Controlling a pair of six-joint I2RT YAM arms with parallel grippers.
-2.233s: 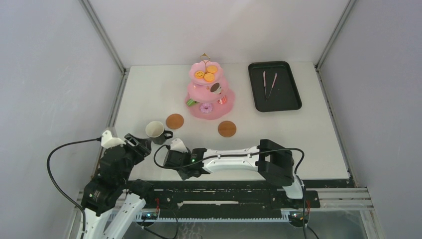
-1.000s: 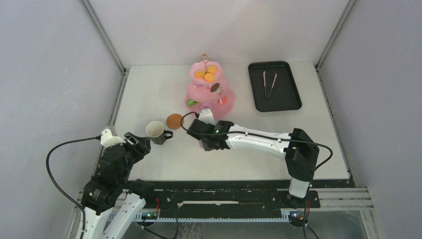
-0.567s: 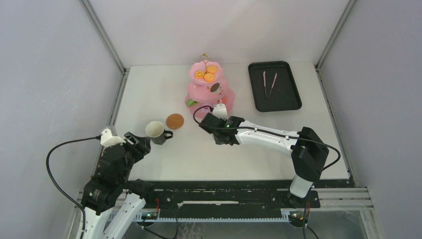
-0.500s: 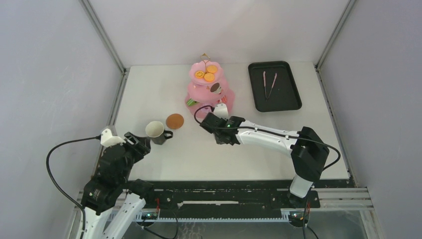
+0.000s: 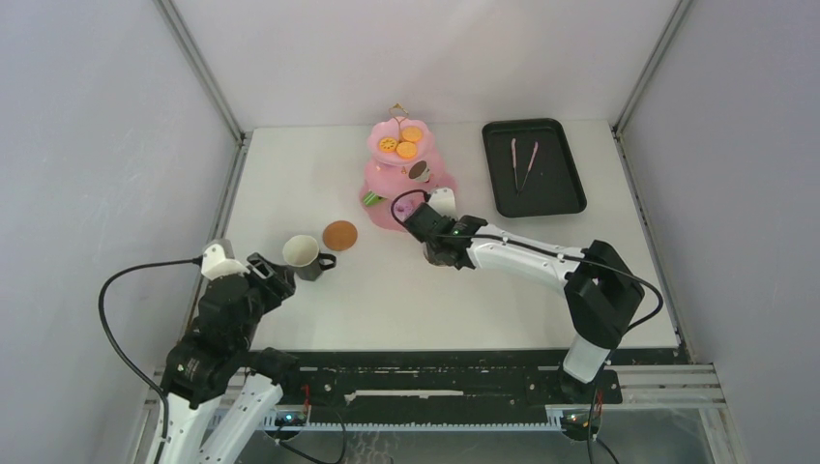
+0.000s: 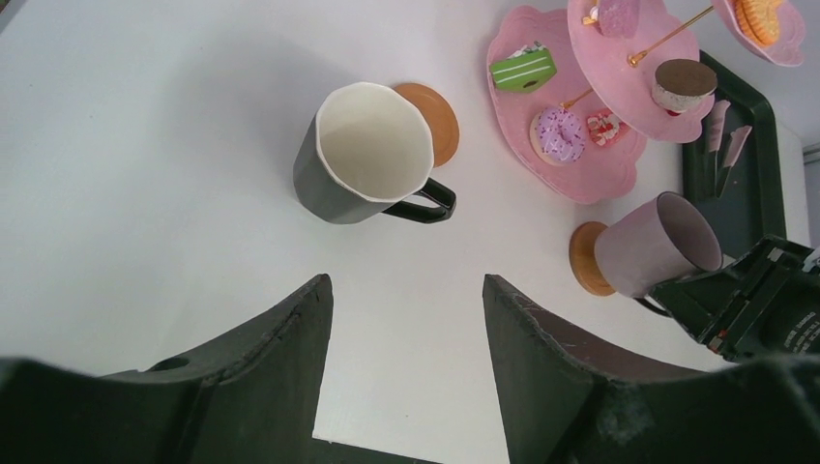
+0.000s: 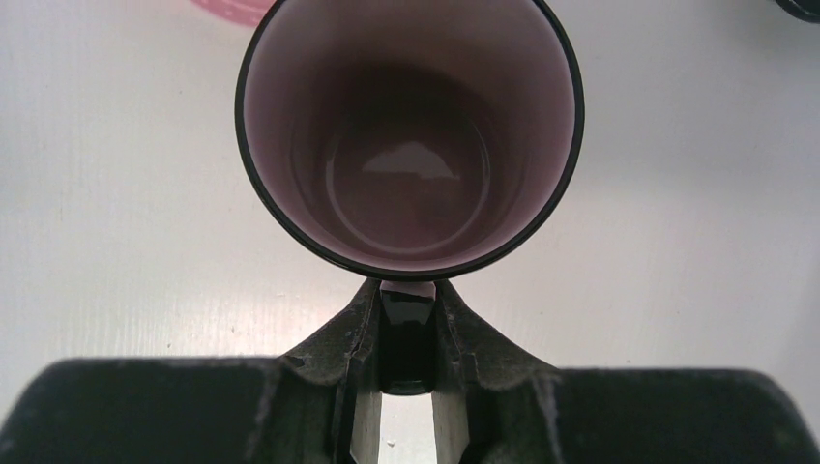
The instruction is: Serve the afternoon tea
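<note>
The pink cake stand [image 5: 385,176] has three plates, one over the other, with toy pastries [image 6: 604,126] on them. A purple doughnut [image 6: 559,133] and a green cake slice [image 6: 522,70] lie on the bottom plate. A brown round cake [image 6: 682,82] sits on the middle one, and orange biscuits [image 5: 407,150] are on top. Just in front of the stand, the right gripper [image 7: 406,314] has its two fingers squeezed tight on the handle of a pale mauve mug [image 7: 406,174] that is pinkish inside and empty. In the left wrist view the mug's bottom is at a round brown coaster [image 6: 583,259], but I cannot tell if it sits on the coaster or hangs just over it. Further from the stand, to the front and left, a second mug, dark with a cream inside, stands upright. The other coaster [image 6: 435,121] lies just beside this mug, between it and the stand. The left gripper [image 6: 406,285] hovers on the far side of this mug from the stand, its fingers spread wide apart with nothing between them.
</note>
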